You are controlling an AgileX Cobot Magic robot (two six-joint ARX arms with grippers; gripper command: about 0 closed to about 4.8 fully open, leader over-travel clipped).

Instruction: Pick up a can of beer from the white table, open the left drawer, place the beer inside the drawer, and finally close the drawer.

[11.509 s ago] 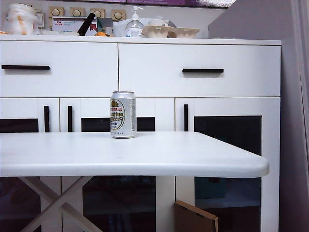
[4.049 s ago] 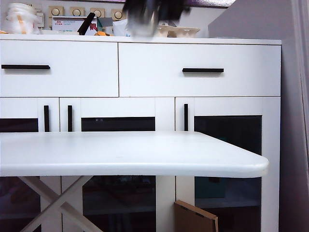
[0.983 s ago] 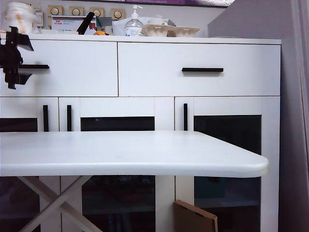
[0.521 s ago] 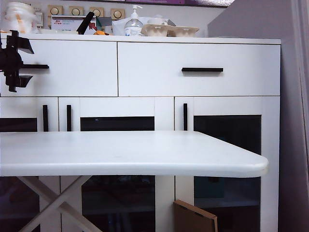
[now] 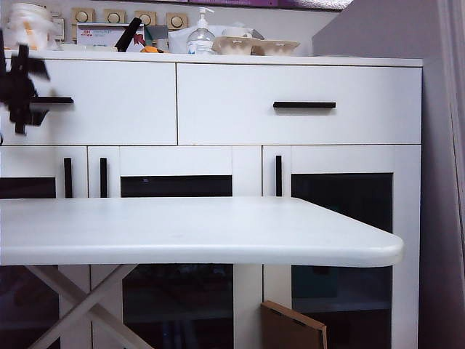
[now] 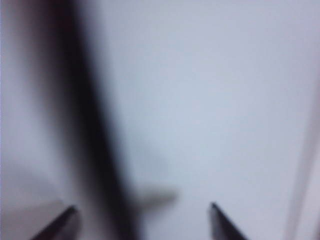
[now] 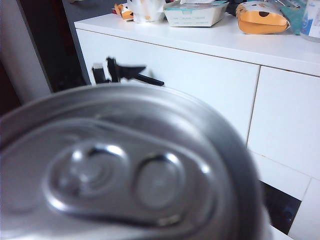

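Observation:
The silver top of the can of beer (image 7: 125,170) fills the right wrist view, close to the camera. My right gripper is shut on it; its fingers are hidden behind the can, and neither shows in the exterior view. My left gripper (image 5: 35,93) is at the black bar handle (image 5: 54,100) of the left drawer (image 5: 109,102), at the far left. In the left wrist view the blurred handle (image 6: 95,130) runs between the spread fingertips of the open left gripper (image 6: 142,210). The right wrist view also shows that gripper (image 7: 120,71) on the handle. The white table (image 5: 218,233) is bare.
On the cabinet top stand a pump bottle (image 5: 201,36), bowls (image 5: 254,46) and boxes. The right drawer has its own handle (image 5: 304,105). Glass-paned doors with vertical handles (image 5: 278,176) sit below. A cardboard piece (image 5: 294,329) leans under the table.
The left gripper stays around the left drawer's handle and is now smeared by motion. The drawer front still sits flush. Nothing else has moved.

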